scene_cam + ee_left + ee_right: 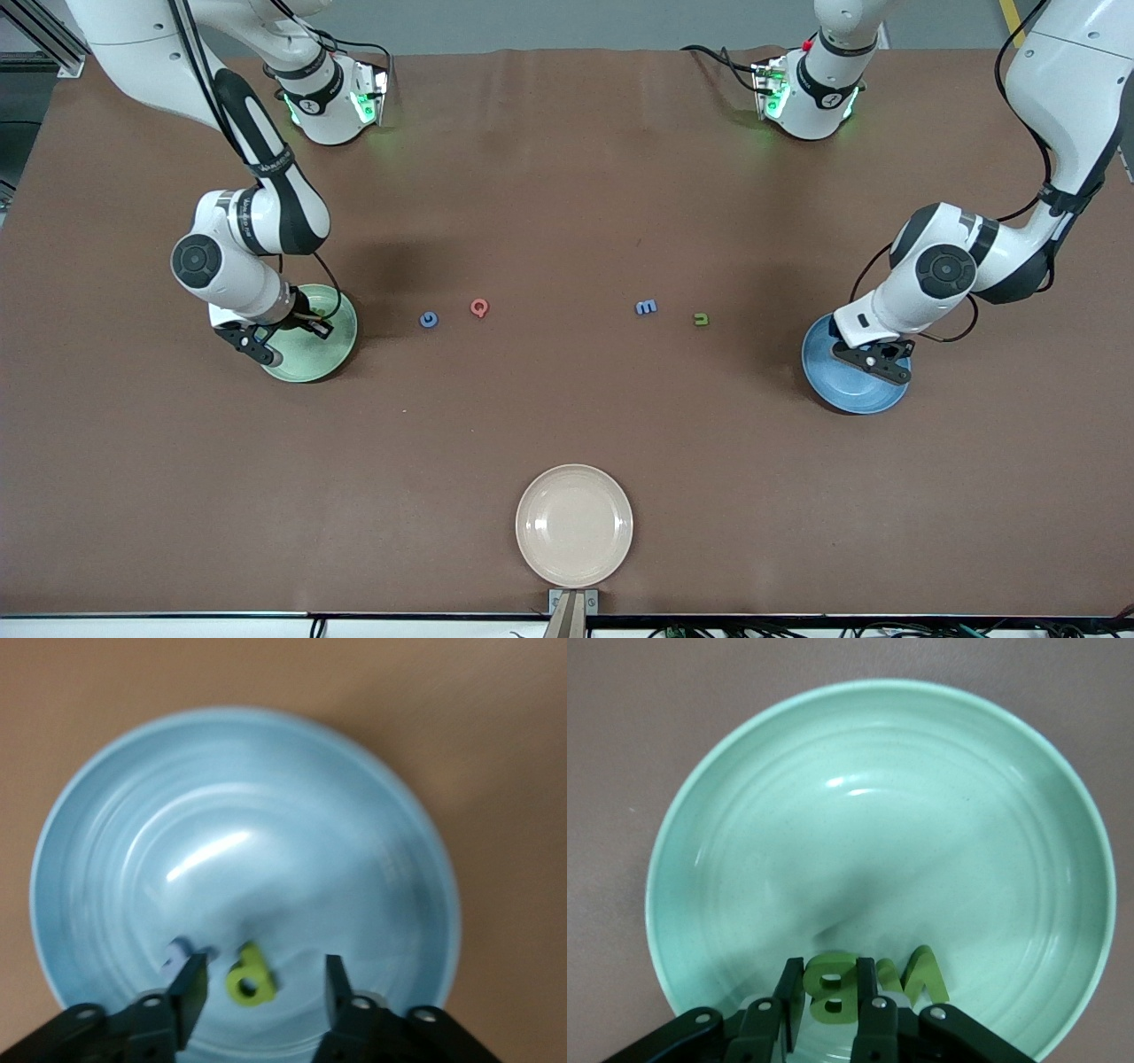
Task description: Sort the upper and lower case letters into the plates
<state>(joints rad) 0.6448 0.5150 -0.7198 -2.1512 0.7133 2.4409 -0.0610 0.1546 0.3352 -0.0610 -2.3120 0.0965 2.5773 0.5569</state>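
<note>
My left gripper [266, 966] hangs open over the blue plate [248, 815]. A yellow-green lower-case letter [248, 979] lies loose in the plate between its fingers, and a pale letter [175, 950] shows partly past one finger. In the front view the left gripper [877, 359] is over the blue plate [855, 394]. My right gripper [829, 967] is shut on a green B [831, 997] low over the pale green plate [877, 815], beside a green W [917, 979] lying in it. The front view shows the right gripper [266, 341] over the pale green plate [323, 354].
Four letters lie in a row mid-table between the plates: a blue c [429, 320], a red Q [479, 307], a blue m [646, 307] and a green u [701, 319]. A cream-beige plate [574, 525] sits nearest the front camera.
</note>
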